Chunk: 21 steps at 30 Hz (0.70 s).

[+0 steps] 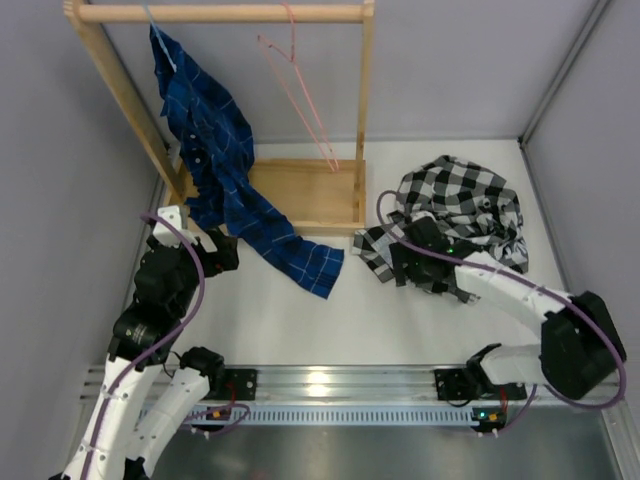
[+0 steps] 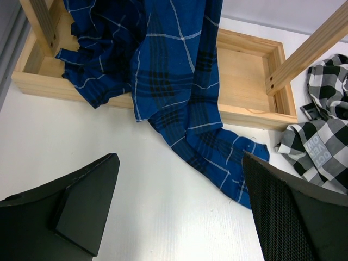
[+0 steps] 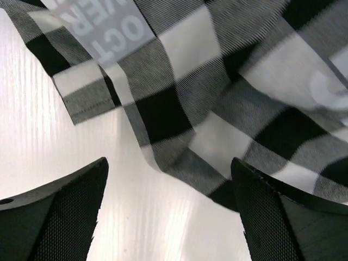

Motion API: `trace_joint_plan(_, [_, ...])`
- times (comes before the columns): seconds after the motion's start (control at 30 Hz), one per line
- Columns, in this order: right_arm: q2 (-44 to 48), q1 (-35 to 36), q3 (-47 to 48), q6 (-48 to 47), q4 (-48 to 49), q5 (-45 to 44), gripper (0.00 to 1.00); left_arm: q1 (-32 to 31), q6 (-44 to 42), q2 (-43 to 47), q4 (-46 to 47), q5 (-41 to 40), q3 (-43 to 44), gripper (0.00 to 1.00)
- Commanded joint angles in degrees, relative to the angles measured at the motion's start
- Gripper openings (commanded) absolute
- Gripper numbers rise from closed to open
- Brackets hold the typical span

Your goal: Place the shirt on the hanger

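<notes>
The black-and-white checked shirt [image 1: 460, 205] lies crumpled on the table at the right, its white-lettered flap [image 3: 103, 24] spread toward the wooden rack. The thin pink hanger [image 1: 300, 90] hangs bare from the rack's top rail. My right gripper [image 1: 398, 262] hovers low over the shirt's near left edge. In the right wrist view its jaws [image 3: 168, 163] stand wide open, with a fold of checked fabric [image 3: 217, 81] reaching between the fingertips but not pinched. My left gripper [image 1: 222, 250] is open over bare table [image 2: 179, 157], with the shirt [image 2: 321, 147] at its far right.
A wooden rack [image 1: 215, 13] with a box base [image 1: 300, 190] stands at the back. A dark blue plaid shirt [image 1: 215, 150] hangs from a pale blue hanger [image 1: 152, 20] and trails over the base onto the table [image 2: 217, 147]. Grey walls close both sides.
</notes>
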<state>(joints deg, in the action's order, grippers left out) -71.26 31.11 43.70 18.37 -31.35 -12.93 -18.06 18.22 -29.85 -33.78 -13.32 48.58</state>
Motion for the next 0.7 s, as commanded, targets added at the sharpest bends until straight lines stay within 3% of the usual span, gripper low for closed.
trace_joint_plan(0.0, [-8.43,4.48,7.09,-4.39,2.26,-7.89,0.87,-0.22,-0.73,0.40,2.93,0.93,-0.50,0.98])
trace_joint_plan(0.13, [-18.36,4.14,9.73,-5.27,4.09,-11.24,0.74,-0.22,-0.82,0.58,2.93,0.84,-0.67,0.98])
trace_joint_plan(0.23, [-20.75,3.17,10.70,-5.62,5.60,-11.51,0.60,-0.22,-0.73,0.67,2.93,1.19,-0.68,0.98])
trace_joint_plan(0.27, [-22.41,3.16,11.31,-5.89,5.34,-12.03,0.48,-0.22,-0.73,0.49,2.93,1.28,-0.68,0.98])
trace_joint_plan(0.33, [-23.30,3.16,12.81,-6.24,5.43,-12.21,0.35,-0.22,-0.81,0.31,2.93,1.46,-0.59,0.98])
trace_joint_plan(0.43, [-23.57,3.08,14.39,-6.51,5.51,-11.07,0.00,-0.22,-0.82,0.49,2.93,1.28,-0.59,0.98])
trace_joint_plan(0.67, [-14.62,-1.04,20.97,-5.81,5.87,-6.15,0.00,-0.22,-0.90,0.14,2.84,1.28,-0.68,0.98])
